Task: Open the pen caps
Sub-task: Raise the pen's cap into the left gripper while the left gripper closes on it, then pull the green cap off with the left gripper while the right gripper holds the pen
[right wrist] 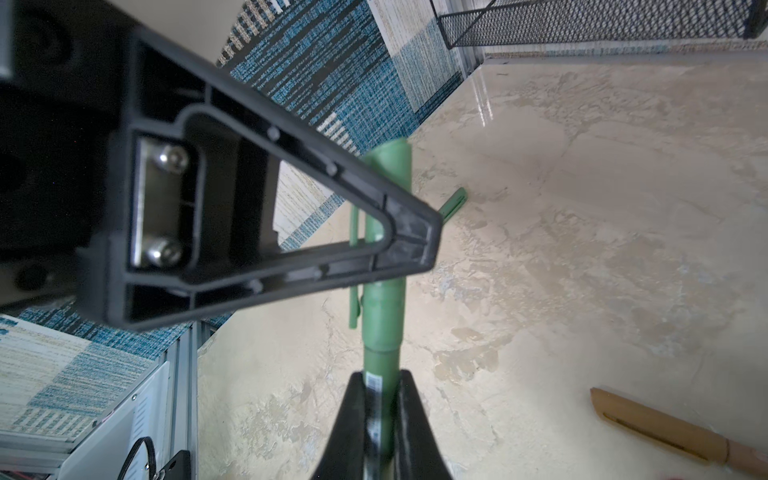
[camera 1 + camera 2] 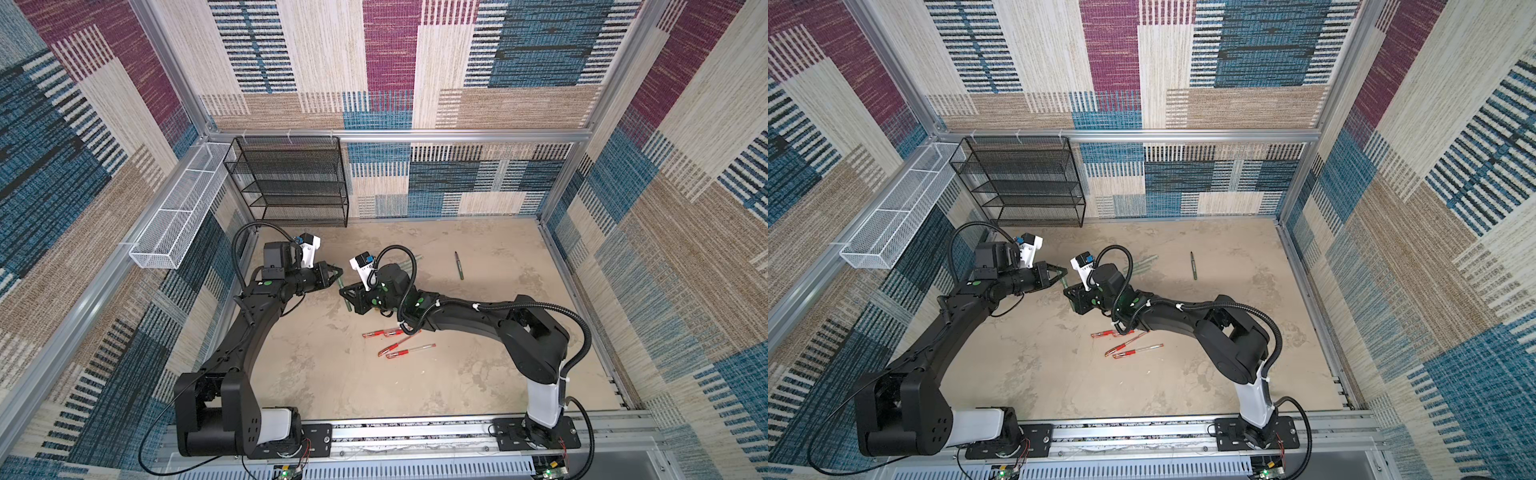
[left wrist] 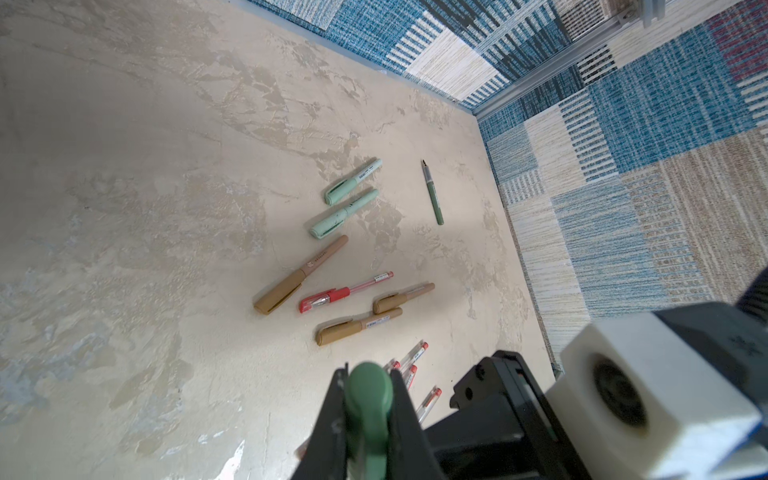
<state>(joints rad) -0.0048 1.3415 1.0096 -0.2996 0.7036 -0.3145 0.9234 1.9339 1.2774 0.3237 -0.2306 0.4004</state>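
I count two mint pens [image 3: 353, 183], three tan pens [image 3: 299, 276], five red pens [image 3: 345, 293] and two dark green pens [image 3: 433, 195], one lying uncapped near the mint pens.

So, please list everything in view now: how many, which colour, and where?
dark green pen: one, dark green, capped, in the air between both grippers
uncapped pen: one, dark green, alone on the table, back right
mint pens: two, pale green, capped, side by side on the table
tan pens: three, tan, capped, next to the mint ones
red gel pens: five, red caps, clear barrels; one among the tan pens, four further front
shelf rack: one, black mesh, back left corner
basket: one, white mesh, on the left wall
table: one, beige
left gripper: black, shut on that pen's cap
right gripper: black, shut on its barrel
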